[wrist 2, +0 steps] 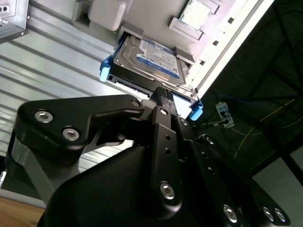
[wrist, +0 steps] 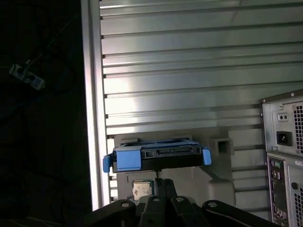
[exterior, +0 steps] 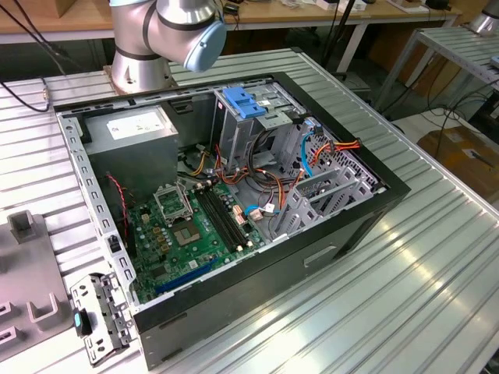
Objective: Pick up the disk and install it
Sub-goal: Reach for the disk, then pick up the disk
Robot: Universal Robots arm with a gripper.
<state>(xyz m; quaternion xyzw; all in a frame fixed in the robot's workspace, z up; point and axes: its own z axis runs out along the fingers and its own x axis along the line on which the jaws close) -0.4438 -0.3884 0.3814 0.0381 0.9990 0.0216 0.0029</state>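
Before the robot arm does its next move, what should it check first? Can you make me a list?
1. Hard drive in place: ok. The hard drive with blue side rails lies in the grey holder.
2. Gripper lined up: ok. The gripper is well above the drive.
3. Drive grabbed: not yet.
4. Computer case open: ok. The computer case has its side off and the motherboard shows.
5. Slot free: cannot tell. A blue bracket sits on top of the drive cage, and the cage's inside is hidden.
6. Cables out of the way: probably not ok. Loose orange cables hang beside the cage.
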